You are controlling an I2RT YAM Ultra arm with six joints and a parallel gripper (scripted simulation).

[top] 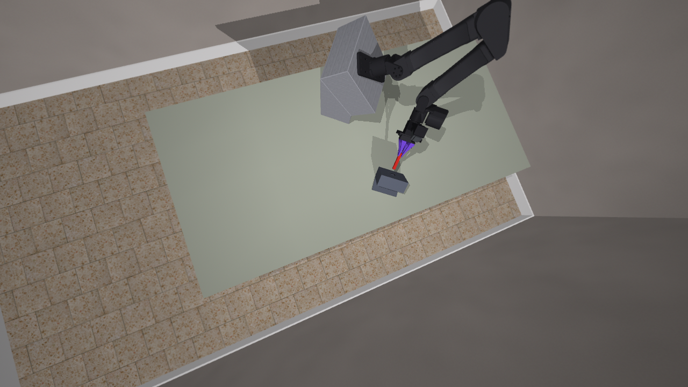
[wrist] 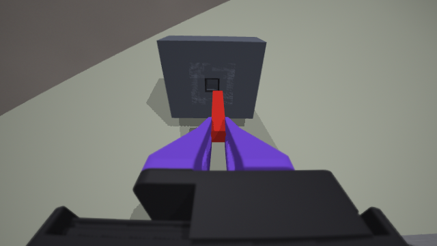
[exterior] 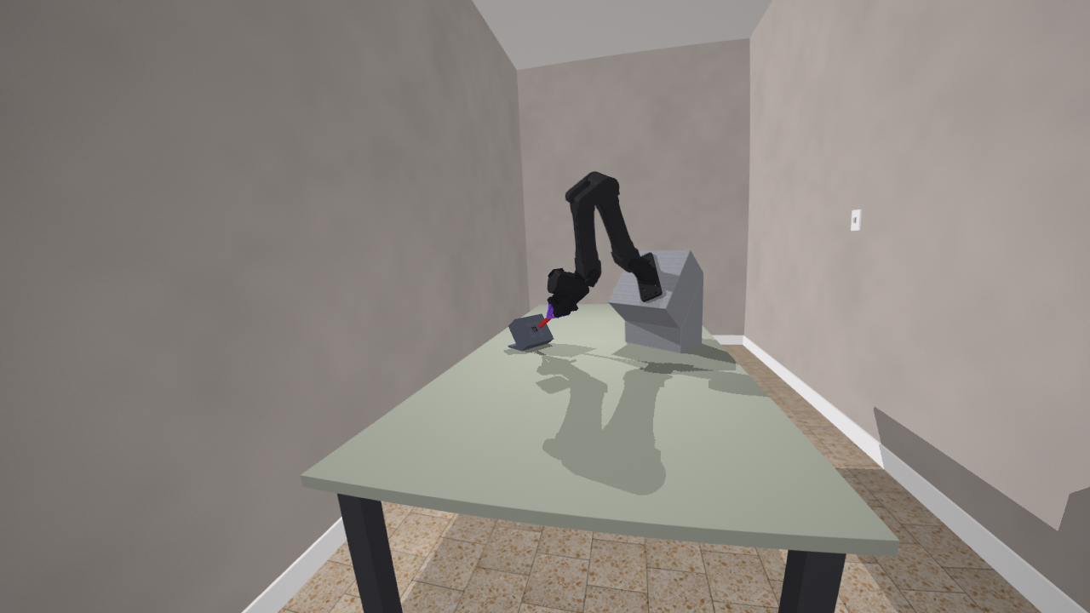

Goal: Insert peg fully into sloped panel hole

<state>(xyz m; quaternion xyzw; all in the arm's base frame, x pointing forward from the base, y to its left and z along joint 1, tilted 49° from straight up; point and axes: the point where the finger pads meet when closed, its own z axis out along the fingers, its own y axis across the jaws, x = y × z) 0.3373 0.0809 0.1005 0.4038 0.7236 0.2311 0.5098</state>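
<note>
My gripper (wrist: 218, 123) with purple fingers is shut on the rear end of a red peg (wrist: 217, 111). The peg points at the dark sloped panel (wrist: 212, 76), which has a small square hole (wrist: 212, 85) in its middle. In the wrist view the peg's tip sits just below the hole and a little to its right, outside it. In the top view the peg (top: 396, 161) reaches from the gripper (top: 403, 151) to the upper edge of the panel block (top: 389, 181). In the exterior view the peg (exterior: 542, 323) slants down toward the panel (exterior: 530, 333).
A large grey block (top: 347, 72) carries the arm's base at the back of the table. The panel stands near the table's edge (top: 461, 194) by the wall. The table top is pale green.
</note>
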